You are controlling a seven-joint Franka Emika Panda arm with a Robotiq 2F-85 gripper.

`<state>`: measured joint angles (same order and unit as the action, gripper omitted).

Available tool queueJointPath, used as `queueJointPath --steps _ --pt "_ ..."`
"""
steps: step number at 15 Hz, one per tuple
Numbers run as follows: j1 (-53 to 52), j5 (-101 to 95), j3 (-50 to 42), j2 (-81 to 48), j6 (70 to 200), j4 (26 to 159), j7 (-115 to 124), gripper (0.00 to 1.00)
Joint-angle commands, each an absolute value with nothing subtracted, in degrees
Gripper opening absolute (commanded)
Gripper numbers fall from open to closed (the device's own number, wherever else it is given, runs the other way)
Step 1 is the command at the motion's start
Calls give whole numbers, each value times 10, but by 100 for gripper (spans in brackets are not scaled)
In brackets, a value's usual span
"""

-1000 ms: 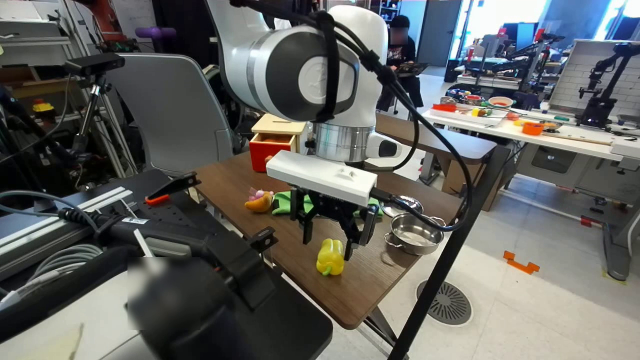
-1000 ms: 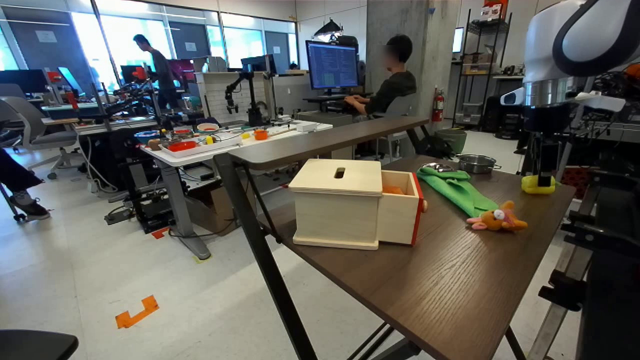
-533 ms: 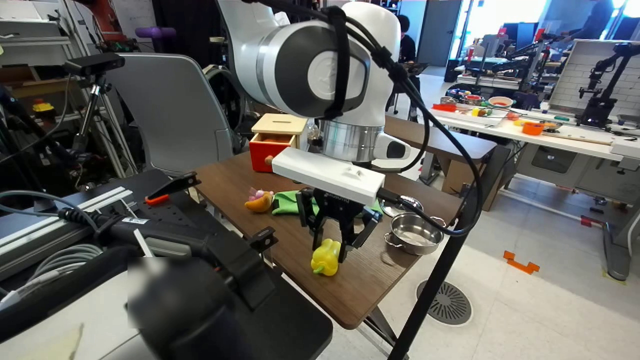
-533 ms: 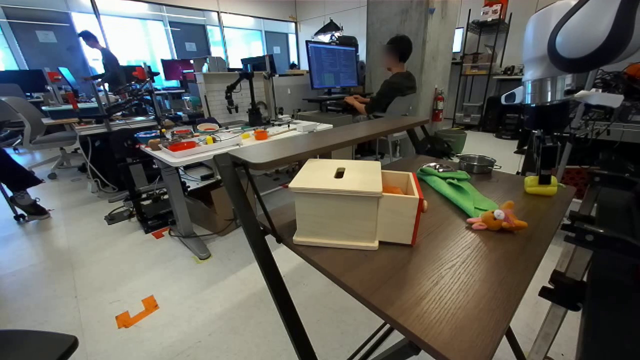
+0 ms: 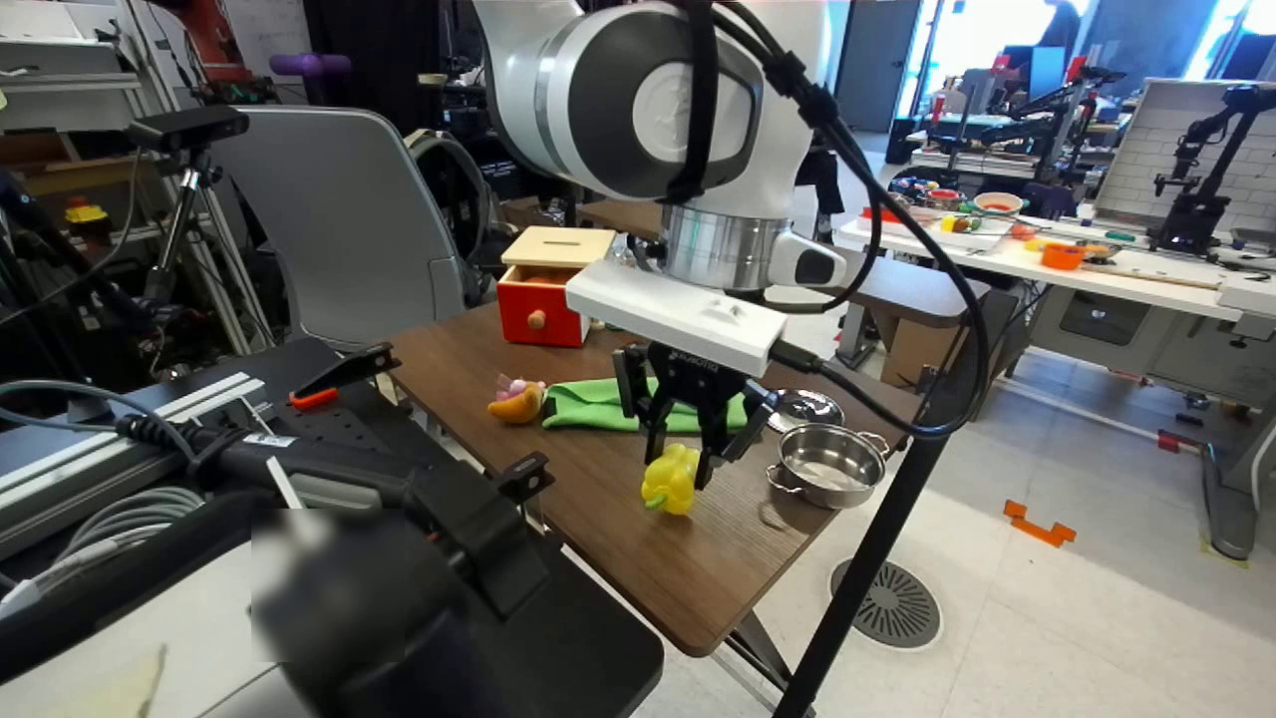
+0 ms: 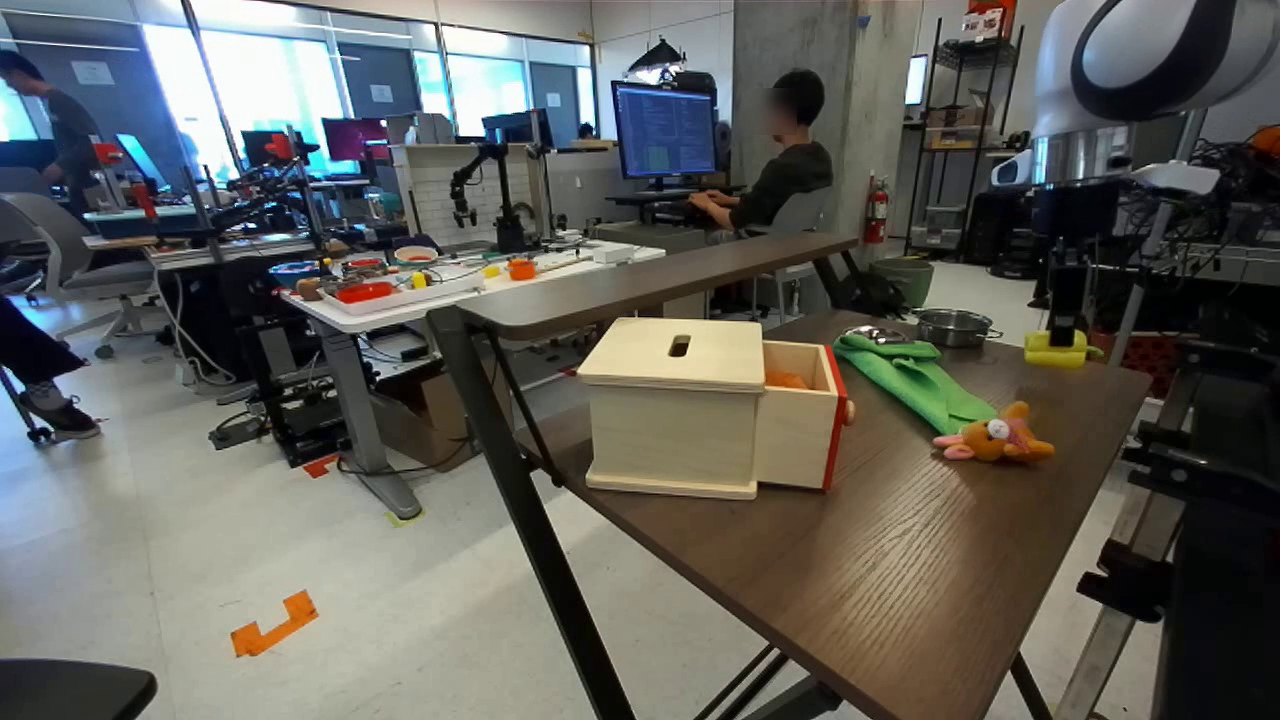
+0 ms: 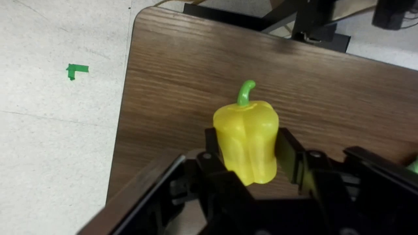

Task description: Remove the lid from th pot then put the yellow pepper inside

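A black robot gripper [image 5: 678,469] clasps a yellow pepper [image 7: 246,138] from both sides, over a brown table [image 5: 678,588]. Near the gripper stands a silver pot [image 5: 832,449], uncovered, its lid [image 5: 809,408] lying beside it.

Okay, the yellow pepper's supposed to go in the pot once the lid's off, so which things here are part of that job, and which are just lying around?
Part of the job:
gripper, holding the pepper
yellow pepper
pot, uncovered
lid, lying near the pot

Just lying around:
green cloth
orange and pink toy
wooden box, its drawer open
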<state>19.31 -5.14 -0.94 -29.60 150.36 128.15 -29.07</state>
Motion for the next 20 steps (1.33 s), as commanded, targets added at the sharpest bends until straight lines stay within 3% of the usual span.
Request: queueJointPath --steps 1,20 --pt "208 -23 -3 -265 1484 1265 -304 22" --pt "216 9 -19 -418 1420 1017 -227 22"
